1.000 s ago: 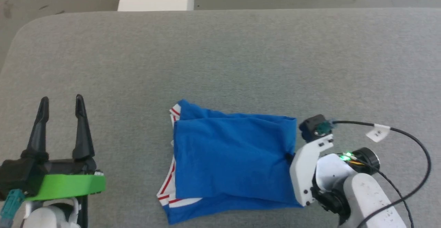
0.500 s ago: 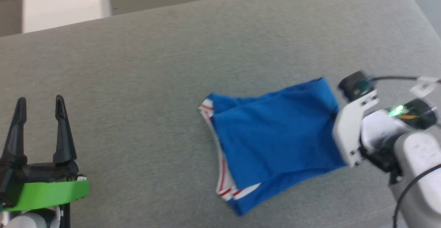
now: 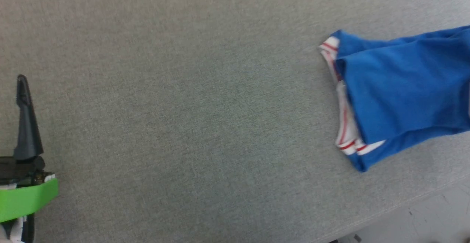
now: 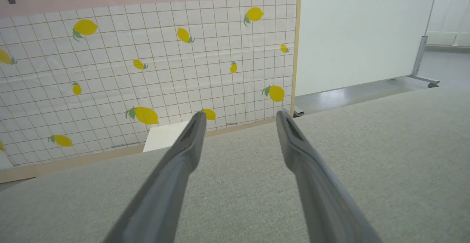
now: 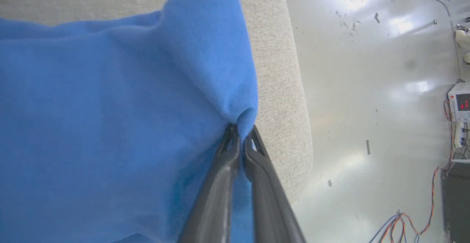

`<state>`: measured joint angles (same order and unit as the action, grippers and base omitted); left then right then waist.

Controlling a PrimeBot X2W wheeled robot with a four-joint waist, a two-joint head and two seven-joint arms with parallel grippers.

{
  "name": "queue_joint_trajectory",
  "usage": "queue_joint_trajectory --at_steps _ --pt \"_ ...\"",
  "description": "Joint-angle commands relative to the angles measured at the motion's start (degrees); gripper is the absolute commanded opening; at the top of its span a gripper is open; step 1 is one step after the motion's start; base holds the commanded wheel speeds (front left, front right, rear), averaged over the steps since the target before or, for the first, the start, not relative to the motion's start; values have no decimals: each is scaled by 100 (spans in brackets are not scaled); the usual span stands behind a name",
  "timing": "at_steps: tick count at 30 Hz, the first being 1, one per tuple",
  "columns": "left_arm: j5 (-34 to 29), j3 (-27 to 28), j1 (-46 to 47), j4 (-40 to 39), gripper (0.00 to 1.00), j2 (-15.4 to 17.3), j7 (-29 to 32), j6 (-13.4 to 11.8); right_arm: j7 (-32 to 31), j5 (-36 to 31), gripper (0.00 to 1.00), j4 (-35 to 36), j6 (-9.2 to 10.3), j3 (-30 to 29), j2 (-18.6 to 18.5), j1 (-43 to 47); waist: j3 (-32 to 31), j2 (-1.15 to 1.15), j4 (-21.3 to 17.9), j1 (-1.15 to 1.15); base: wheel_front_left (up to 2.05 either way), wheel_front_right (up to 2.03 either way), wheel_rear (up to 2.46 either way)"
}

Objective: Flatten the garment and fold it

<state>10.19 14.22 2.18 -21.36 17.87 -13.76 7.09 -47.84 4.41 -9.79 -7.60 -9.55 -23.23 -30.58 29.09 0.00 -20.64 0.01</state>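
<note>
Garment [image 3: 400,92] lying folded at the right side of the grey table [image 3: 183,107], pinched by the right tool [image 5: 240,134].
In the right wrist view the right tool's two dark fingers are clenched on a blue fold of the garment near the table's rounded edge. White and red trim [image 3: 345,125] shows along the garment's left side in the head view. The left tool [image 4: 240,116] hangs released over the table, fingers spread wide, well apart from the garment, facing a lemon-patterned wall [image 4: 147,63].

Grey fabric table [image 3: 183,107]; lemon-print tiled wall [image 4: 147,59]; white panel [image 4: 360,33]; glossy floor [image 5: 367,89]
</note>
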Motion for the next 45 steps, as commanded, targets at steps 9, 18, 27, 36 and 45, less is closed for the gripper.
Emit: queue_joint_trajectory --at_steps 9,18,27,36,45 --pt "114 139 56 -234 100 206 90 19 493 -1059 0 -74 11 -1466 338 -537 687 0 399 -1 0 0 0" --pt "121 92 1 -195 100 206 76 -10 1019 -1778 100 334 11 -2276 430 -693 563 0 484 -1 0 0 0" --pt "125 -87 79 218 100 -19 -50 -89 2894 -788 100 775 11 -1609 340 -1214 -188 0 622 -1 0 0 0" --pt "45 -186 392 706 100 -455 -120 -293 4347 500 100 1406 11 -517 1479 -981 -1139 0 1073 -1 0 0 0" --pt "0 -98 562 1052 100 -883 -123 -359 5456 1210 100 1403 11 350 2031 284 -1683 0 1545 -1 0 0 0"
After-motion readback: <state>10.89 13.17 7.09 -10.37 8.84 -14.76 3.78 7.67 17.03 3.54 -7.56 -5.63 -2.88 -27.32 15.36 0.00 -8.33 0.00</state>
